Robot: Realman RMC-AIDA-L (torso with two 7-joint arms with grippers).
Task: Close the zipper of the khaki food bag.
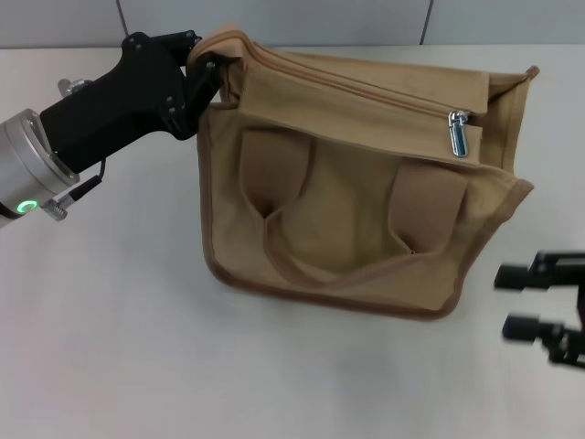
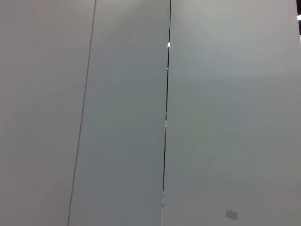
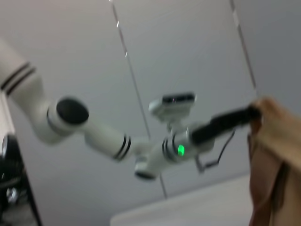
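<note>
The khaki food bag (image 1: 356, 210) lies on its side on the white table, handle straps facing me. The zipper (image 1: 366, 87) runs along its top edge. Its silver pull tab (image 1: 459, 133) hangs near the right end. My left gripper (image 1: 207, 68) is shut on the bag's top left corner. My right gripper (image 1: 503, 300) is open and empty, low at the right, apart from the bag's lower right corner. The right wrist view shows the left arm's gripper (image 3: 249, 114) holding the bag's edge (image 3: 273, 155). The left wrist view shows only wall.
The white table (image 1: 119, 347) spreads around the bag. Grey wall panels (image 2: 211, 117) stand behind the table. The left arm's silver wrist (image 1: 27, 174) with a green light is at the far left.
</note>
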